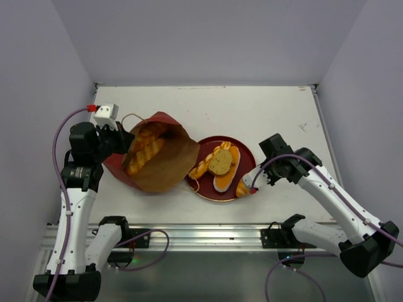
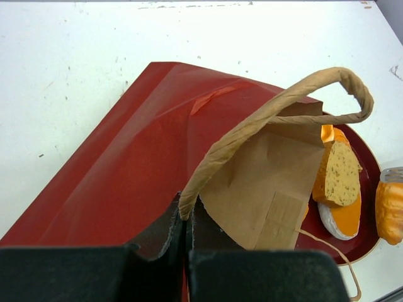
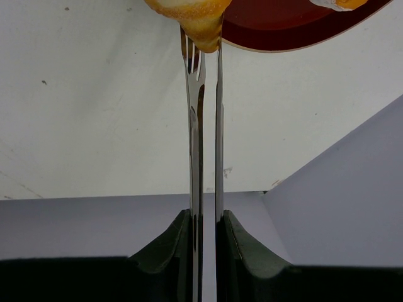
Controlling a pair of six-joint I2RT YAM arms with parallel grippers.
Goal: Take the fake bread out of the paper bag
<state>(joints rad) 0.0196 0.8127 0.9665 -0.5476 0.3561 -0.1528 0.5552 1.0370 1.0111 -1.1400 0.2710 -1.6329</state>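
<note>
The dark red paper bag [image 1: 160, 165] lies on its side, its mouth open towards the right, with two long ridged loaves of fake bread [image 1: 146, 150] inside. My left gripper [image 1: 123, 141] [image 2: 184, 211] is shut on the bag's tan cord handle [image 2: 271, 110]. A twisted stick [image 1: 201, 168], a round tan slice [image 1: 220, 162] [image 2: 340, 176] and an orange slab [image 1: 225, 179] rest on the dark red plate [image 1: 247, 165]. My right gripper [image 1: 263, 176] [image 3: 204, 217] is shut on thin metal tongs [image 3: 200, 126]. The tongs' tips pinch a small golden bread [image 1: 243, 187] [image 3: 198, 16] at the plate's near right rim [image 3: 283, 31].
The bag's brown kraft inside [image 2: 271, 182] overlaps the plate's left edge, and a loose cord [image 2: 330, 251] trails in front of it. White tabletop [image 1: 264, 113] stretches behind and to the right. Grey walls close in three sides, and a metal rail [image 1: 208, 236] runs along the near edge.
</note>
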